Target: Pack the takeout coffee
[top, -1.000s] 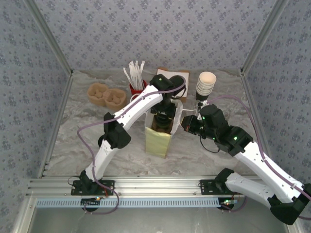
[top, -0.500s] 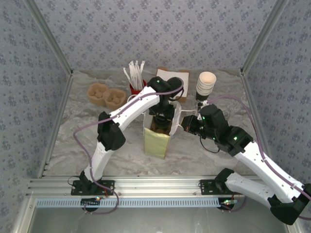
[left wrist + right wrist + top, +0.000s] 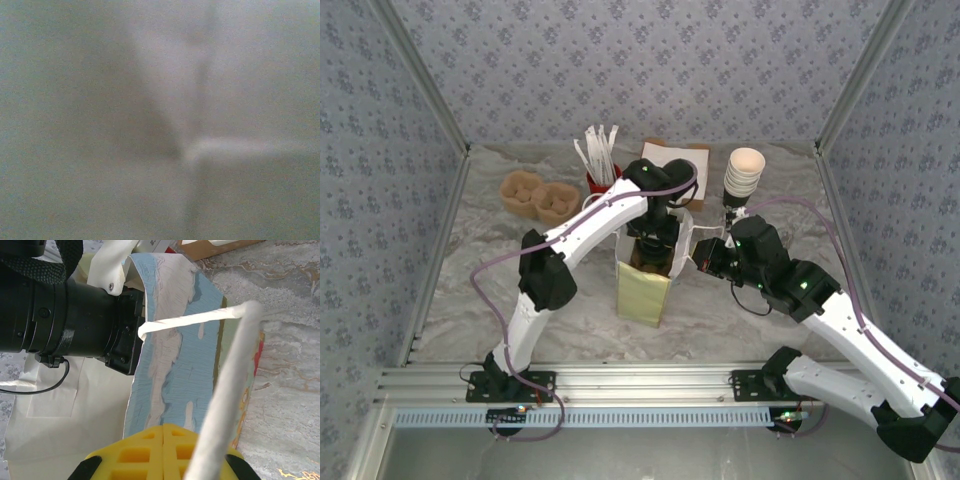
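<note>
The white-and-yellow paper bag (image 3: 642,292) stands upright at the table's centre. My left gripper (image 3: 655,240) is sunk into its open top, and its fingers are hidden by the bag. The left wrist view is a grey blur of the bag's inner wall (image 3: 150,100). The takeout coffee cup is hidden; a dark shape sits in the bag's mouth under the left wrist. My right gripper (image 3: 703,256) is at the bag's right rim. Its yellow pads (image 3: 145,455) are shut on the bag's wall (image 3: 185,365), with the string handle (image 3: 225,405) running past them.
A red holder of white sticks (image 3: 600,175) stands just behind the bag. A stack of pale paper cups (image 3: 744,172) is at the back right, a brown pulp cup carrier (image 3: 539,196) at the back left, and a flat box (image 3: 680,155) against the rear wall.
The left arm has pushed deeper into the bag and its elbow has swung left. The bag has shifted slightly left. The right gripper has kept its hold.
</note>
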Tool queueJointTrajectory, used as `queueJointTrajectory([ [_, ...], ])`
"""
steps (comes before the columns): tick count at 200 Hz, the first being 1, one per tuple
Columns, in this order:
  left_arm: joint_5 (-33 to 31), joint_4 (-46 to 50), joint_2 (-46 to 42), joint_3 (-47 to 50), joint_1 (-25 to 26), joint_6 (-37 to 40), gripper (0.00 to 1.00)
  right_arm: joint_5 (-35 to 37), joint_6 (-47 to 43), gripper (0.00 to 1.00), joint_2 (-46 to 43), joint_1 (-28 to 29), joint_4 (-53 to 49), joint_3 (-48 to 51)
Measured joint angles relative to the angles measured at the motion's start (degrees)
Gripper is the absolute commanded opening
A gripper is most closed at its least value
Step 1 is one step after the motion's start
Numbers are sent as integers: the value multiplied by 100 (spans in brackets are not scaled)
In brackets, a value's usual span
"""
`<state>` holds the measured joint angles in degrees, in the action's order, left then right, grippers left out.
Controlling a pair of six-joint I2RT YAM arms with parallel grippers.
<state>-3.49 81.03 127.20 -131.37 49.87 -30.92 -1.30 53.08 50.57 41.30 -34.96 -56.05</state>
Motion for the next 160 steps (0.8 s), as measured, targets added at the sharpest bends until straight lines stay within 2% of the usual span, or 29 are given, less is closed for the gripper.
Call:
queueJointTrajectory([
  [89, 28, -527, -339, 691, 2, -2, 38, 2, 0, 3, 0, 11, 2, 61],
  [136, 20, -568, -352, 702, 2, -2, 39, 2, 0, 3, 0, 11, 2, 63],
  [160, 4, -538, -343, 654, 2, -2, 43, 4, 0, 3, 0, 11, 2, 63],
])
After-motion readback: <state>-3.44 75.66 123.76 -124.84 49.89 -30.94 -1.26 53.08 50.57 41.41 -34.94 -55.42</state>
